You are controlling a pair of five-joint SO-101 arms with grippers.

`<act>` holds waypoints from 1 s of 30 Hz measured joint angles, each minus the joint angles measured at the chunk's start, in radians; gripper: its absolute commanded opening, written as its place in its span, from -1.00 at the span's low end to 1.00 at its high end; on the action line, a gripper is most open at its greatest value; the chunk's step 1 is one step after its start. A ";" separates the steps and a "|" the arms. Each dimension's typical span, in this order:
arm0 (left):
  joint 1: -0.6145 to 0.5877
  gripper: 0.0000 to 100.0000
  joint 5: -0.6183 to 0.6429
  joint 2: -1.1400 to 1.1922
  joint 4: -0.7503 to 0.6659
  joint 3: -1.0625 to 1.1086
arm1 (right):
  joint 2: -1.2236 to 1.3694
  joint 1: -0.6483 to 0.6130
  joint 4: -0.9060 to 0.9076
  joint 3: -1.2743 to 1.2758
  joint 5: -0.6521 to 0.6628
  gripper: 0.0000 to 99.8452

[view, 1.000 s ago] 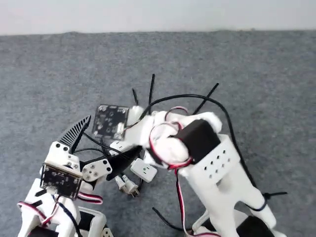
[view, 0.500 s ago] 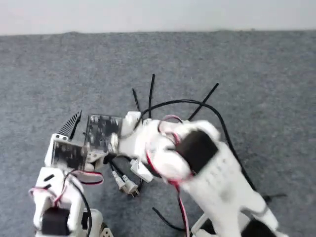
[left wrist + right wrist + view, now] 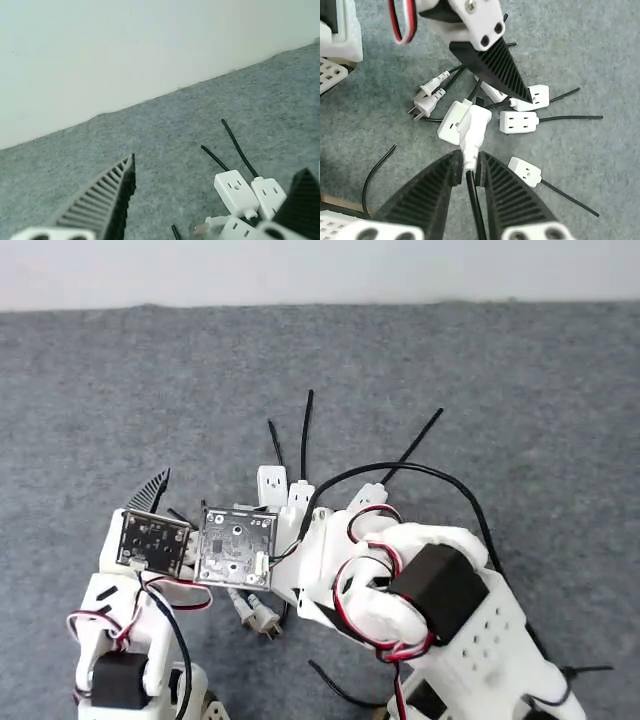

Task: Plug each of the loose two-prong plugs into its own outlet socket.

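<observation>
Where the high camera looks down: three white sockets [image 3: 272,485] clustered; two loose plugs [image 3: 255,612] just beside the cluster, prongs pointing away from it.
Writing: circuit board [image 3: 237,548] print too small to read.
Left wrist view: left gripper [image 3: 219,164] spread wide, holding nothing, near the cluster.
Right wrist view: right gripper [image 3: 470,157] clenched on one held plug [image 3: 476,122]; its long axis follows the fingers [image 3: 432,200], nose in the air above a cluster socket; at least four sockets counted.
</observation>
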 measured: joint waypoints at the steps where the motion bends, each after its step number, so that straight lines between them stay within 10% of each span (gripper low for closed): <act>1: -0.002 -0.11 0.000 0.000 0.000 0.000 | 0.000 0.000 0.000 0.000 0.000 -0.98; 16: -0.121 -0.11 0.000 0.003 -0.175 0.160 | 0.058 0.241 -0.002 0.000 0.086 -0.98; 30: -0.133 -0.11 0.000 0.005 -0.203 0.219 | 0.578 0.572 0.000 -0.181 0.489 -0.98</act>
